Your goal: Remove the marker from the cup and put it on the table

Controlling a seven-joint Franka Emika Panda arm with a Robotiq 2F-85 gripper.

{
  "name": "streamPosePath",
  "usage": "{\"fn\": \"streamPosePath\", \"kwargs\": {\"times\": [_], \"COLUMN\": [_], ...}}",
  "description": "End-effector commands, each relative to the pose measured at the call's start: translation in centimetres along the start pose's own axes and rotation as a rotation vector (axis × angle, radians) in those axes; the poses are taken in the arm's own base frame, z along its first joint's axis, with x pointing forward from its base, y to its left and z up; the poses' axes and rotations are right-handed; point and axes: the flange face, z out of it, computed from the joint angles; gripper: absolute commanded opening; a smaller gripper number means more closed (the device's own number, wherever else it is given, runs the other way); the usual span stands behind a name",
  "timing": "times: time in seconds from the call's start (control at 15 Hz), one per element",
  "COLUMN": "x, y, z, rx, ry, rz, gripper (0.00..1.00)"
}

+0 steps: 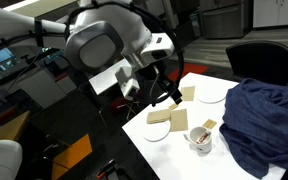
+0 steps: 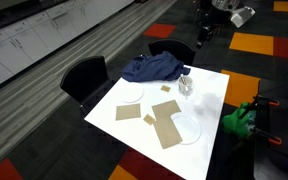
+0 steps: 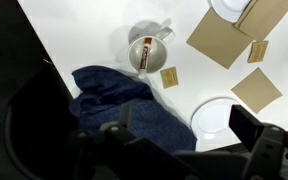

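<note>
The white cup (image 3: pixel 149 48) stands on the white table (image 3: pixel 94 35) beside the blue cloth; its handle shows in the wrist view. The reddish marker (image 3: pixel 144 55) with a dark end lies inside it. The cup also shows in both exterior views (image 1: pixel 199 138) (image 2: pixel 185 85); the marker can be made out in the first. My gripper (image 3: pixel 186 125) is open and empty, high above the table and well clear of the cup. It also shows in both exterior views (image 1: pixel 169 93) (image 2: pixel 206 28).
A heap of blue cloth (image 3: pixel 124 105) lies next to the cup. Two white plates (image 3: pixel 216 115) (image 3: pixel 229 8) and several flat tan squares (image 3: pixel 219 40) lie on the table. Black chairs (image 1: pixel 264 60) (image 2: pixel 84 75) stand at its edges. A green object (image 2: pixel 239 120) sits beside the table.
</note>
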Motion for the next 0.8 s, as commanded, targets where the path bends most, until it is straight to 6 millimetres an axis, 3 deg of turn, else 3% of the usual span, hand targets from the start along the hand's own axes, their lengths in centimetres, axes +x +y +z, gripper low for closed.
{"fn": "streamPosePath", "kwargs": {"times": [0.0,0.73], "x": [0.0,-0.7], "y": [0.2,1.6], "z": [3.3,14.7], "rx": [-0.046,-0.100], "ry": [-0.016,-0.025], "rz": [0.041,0.037], "gripper": [1.00,1.00]}}
